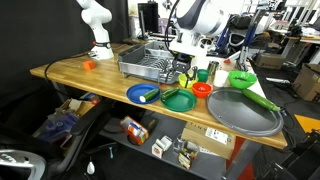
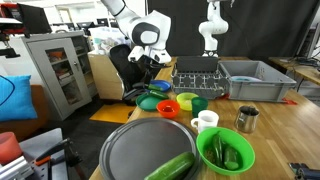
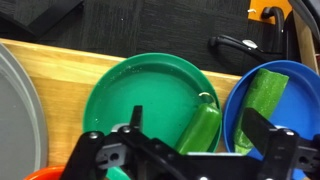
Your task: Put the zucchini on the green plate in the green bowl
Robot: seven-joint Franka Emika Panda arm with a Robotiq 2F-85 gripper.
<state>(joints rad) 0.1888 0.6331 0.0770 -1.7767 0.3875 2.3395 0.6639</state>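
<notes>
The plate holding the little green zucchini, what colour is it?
Mid-green. The green plate shows best in the wrist view, with the zucchini near its right edge.

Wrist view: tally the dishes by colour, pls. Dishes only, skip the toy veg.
Green: 1, the green plate
Blue: 1, the blue plate
Grey: 1, the grey tray, cut off at the left edge
Red-orange: 1, the red-orange bowl, only a sliver at the bottom edge
Total: 4
</notes>
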